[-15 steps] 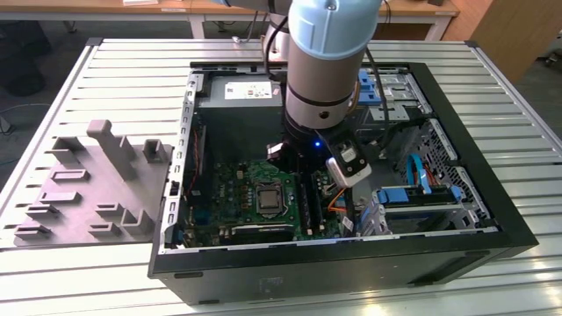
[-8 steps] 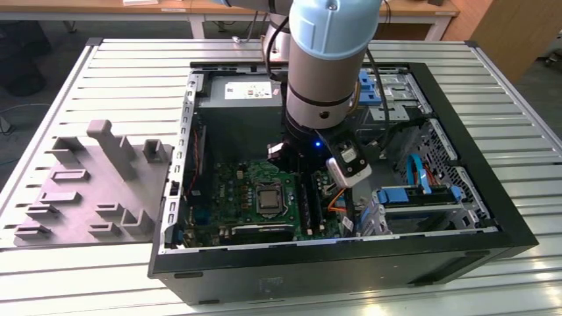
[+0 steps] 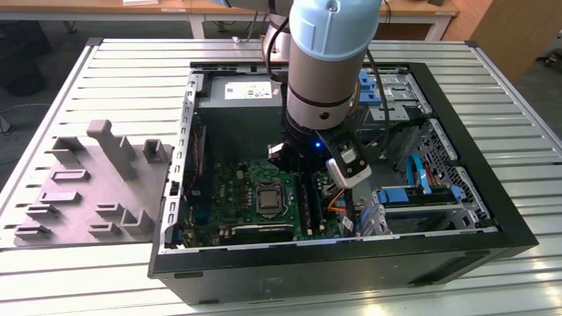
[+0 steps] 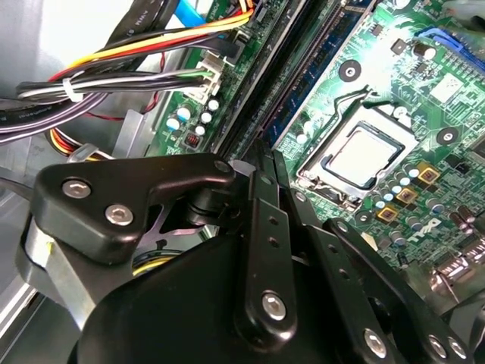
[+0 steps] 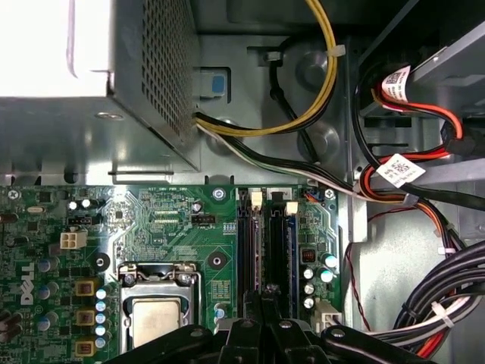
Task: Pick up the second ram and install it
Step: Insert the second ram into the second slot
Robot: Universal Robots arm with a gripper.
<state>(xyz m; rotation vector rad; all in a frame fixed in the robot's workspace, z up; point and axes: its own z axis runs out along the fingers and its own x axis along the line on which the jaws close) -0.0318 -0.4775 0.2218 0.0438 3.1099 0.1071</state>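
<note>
A grey and light-blue robot arm (image 3: pixel 325 66) reaches down into an open black metal computer case (image 3: pixel 518 238). The case lies on its side on a table of silver metal slats (image 3: pixel 114 66). Inside the case there is a green motherboard (image 3: pixel 233 191) with a square silver processor socket (image 3: pixel 266 197), and the arm's end comes down just beside this socket, on the exterior view's right of it.

In both wrist views the black gripper (image 4: pixel 265 155) (image 5: pixel 263 294) has its tips at the long black memory slots (image 5: pixel 250 243). Its two fingers (image 4: pixel 258 205) are drawn close together with almost no gap between them. I cannot tell if a board is pinched between the tips.

The second ram, a slim blue-green circuit-board stick (image 4: pixel 314 72) with a row of small dark chips, stands on its edge in one of these slots, and it runs straight away from the tips. In the second wrist view the near end of the stick reaches to the tips and seems to touch them.

A grey metal power supply box (image 5: pixel 76 114) sits beyond the slots. A bundle of yellow, black and red cables (image 4: pixel 114 83) passes near the gripper. On the exterior view's left of the case, a grey moulded holder (image 3: pixel 88 184) with upright pegs rests on the table.
</note>
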